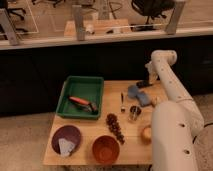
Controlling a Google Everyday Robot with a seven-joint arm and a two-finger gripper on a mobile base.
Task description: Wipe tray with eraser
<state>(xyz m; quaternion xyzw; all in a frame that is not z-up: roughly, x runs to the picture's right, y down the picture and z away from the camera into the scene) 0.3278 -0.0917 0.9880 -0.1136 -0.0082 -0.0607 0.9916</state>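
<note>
Gripper (149, 73): hanging over the back right corner of the table (112, 92), fingers standing apart, gripping nothing that I can make out.
Arm (167, 85): arching up from the robot's body at the table's right edge and bending down to the gripper.
Just under the tool: blue-grey pads (138, 95) lying beside and below the gripper; contact cannot be told.
Eraser (122, 99): showing as a thin dark bar on bare wood, behind the pads and near the gripper, outside the tray.
Tray (67, 92): sitting at the back left of the table, well apart from the gripper, with the eraser between the two.
In the tray: an orange-red tool (79, 101) lying slantwise on the floor, dark end toward the front right corner.
Open room: a bare strip of wood running between the tray's right wall and the eraser.
Front of table: metal cup (134, 112), dark cluster (115, 125), orange bowl (106, 149), maroon bowl (66, 137) crowding the near half.
Edges: tray's back wall lying close to the table's rear edge.
</note>
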